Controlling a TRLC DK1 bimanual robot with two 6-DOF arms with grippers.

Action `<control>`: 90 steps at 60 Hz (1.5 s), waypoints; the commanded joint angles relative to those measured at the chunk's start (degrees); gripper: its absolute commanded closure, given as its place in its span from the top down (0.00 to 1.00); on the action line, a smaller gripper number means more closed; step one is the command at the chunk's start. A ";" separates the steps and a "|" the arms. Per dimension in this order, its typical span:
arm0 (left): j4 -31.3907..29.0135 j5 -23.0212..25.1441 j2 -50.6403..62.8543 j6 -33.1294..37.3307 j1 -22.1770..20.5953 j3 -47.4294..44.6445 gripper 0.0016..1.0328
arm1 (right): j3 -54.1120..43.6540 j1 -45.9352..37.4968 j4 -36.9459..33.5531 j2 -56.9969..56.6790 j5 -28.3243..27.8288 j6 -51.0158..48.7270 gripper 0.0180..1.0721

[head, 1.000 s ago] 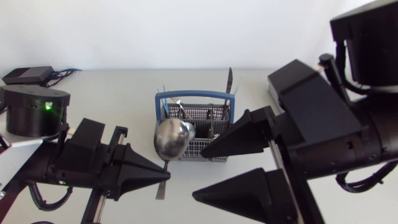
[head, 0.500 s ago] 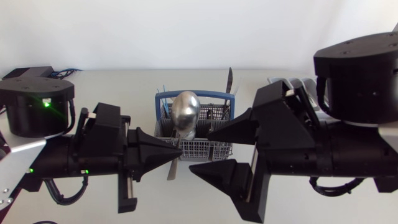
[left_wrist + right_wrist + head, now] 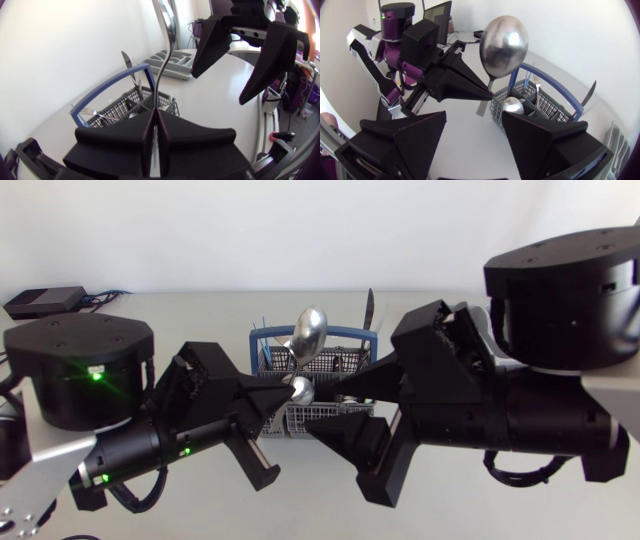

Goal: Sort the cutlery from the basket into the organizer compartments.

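Observation:
My left gripper (image 3: 281, 394) is shut on the handle of a large steel spoon (image 3: 308, 331), which stands up with its bowl above the basket. In the right wrist view the spoon bowl (image 3: 503, 44) faces the camera, ahead of my open right gripper (image 3: 472, 120), with the left gripper (image 3: 486, 93) pinching the handle below it. My right gripper (image 3: 326, 410) faces the left one across the blue-handled grey basket (image 3: 345, 365), its fingers (image 3: 215, 42) wide apart and touching nothing. The basket (image 3: 542, 102) holds another spoon (image 3: 512, 105), a fork and a knife (image 3: 368, 310). The grey organizer (image 3: 175, 62) lies to the right of the basket.
A black box (image 3: 45, 300) with cables sits at the back left of the table. Both arms crowd the middle front of the table, close to each other and to the basket.
The left gripper has swung the spoon up from low in front of the basket, so its bowl now stands above the basket. The right gripper has come in closer, facing the left one.

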 commanded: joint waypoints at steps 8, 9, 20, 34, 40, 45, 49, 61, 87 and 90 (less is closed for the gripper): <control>6.50 -15.29 3.19 9.98 -6.92 -0.80 0.03 | 4.10 -2.98 -2.71 -0.72 0.91 1.02 0.75; 7.03 -16.26 3.45 10.69 -7.18 -1.24 0.03 | 4.63 -3.24 -3.33 -0.81 0.91 1.02 0.75; 14.24 -20.12 4.42 16.66 -7.27 -6.69 0.03 | 6.30 -5.35 -7.55 -1.69 0.56 1.02 0.75; 1.75 0.09 -2.79 7.26 -0.68 -3.61 0.03 | 2.08 -6.32 -5.70 -2.75 -1.11 0.76 0.76; -2.55 9.32 -4.46 3.74 3.19 -1.24 0.03 | -0.03 -6.32 -4.65 -3.98 -2.87 0.49 0.76; -6.07 17.76 -5.51 1.46 6.88 0.96 0.03 | -1.79 -6.40 -3.42 -4.85 -4.01 0.05 0.76; -7.56 25.05 -5.69 -1.27 10.22 2.80 0.03 | -3.28 -6.58 -2.71 -5.29 -6.29 -0.56 0.76; -9.32 43.95 -4.10 -7.59 17.43 6.85 0.03 | -5.74 -6.76 1.68 -3.01 -12.27 -1.35 0.76; -8.00 58.98 1.52 -13.04 20.68 9.75 0.03 | -1.70 -6.14 6.87 4.73 -23.43 -1.18 0.75; -7.65 59.68 1.87 -13.13 20.86 9.48 0.03 | -1.35 -5.88 7.22 4.99 -23.61 -1.18 0.75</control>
